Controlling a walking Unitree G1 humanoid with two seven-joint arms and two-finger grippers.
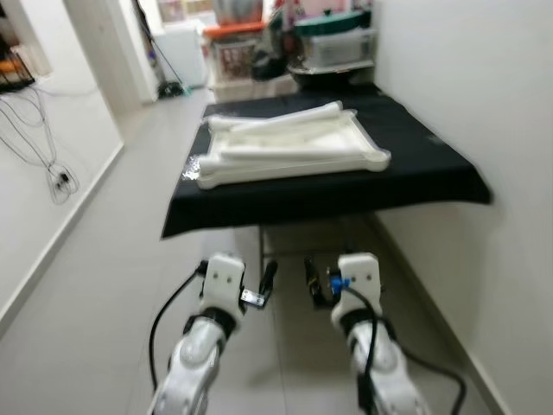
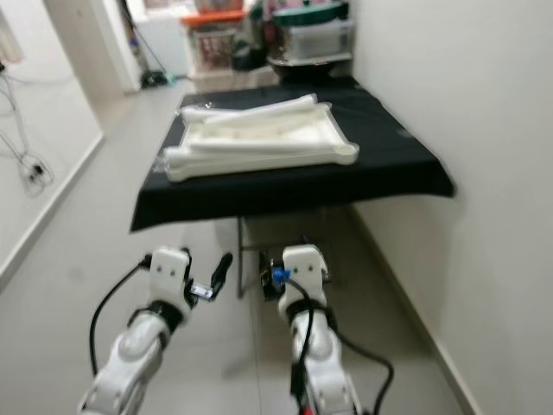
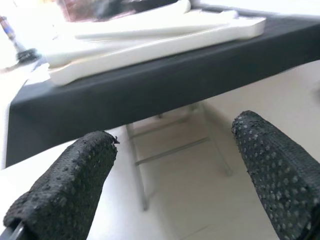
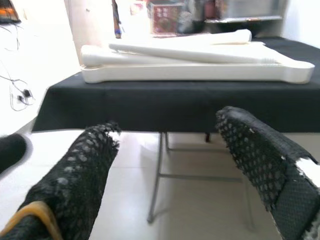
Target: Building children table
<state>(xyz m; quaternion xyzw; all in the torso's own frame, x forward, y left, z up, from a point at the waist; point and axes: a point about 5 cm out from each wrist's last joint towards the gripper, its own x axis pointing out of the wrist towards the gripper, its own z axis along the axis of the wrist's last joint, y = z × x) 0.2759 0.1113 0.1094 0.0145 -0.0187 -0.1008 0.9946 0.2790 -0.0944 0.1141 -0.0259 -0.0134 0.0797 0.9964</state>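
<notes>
Both end effectors were empty with fingers spread wide: the left end effector (image 1: 266, 285) and right end effector (image 1: 316, 284) hung side by side short of the desk (image 1: 432, 173) edge. The white table parts (image 1: 289, 147) lay ahead on the black cloth, long axis crosswise. Neither arm appeared clearly nearer.

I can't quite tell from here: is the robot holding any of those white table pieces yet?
No. The left gripper and right gripper are open, short of the white table parts.
</notes>
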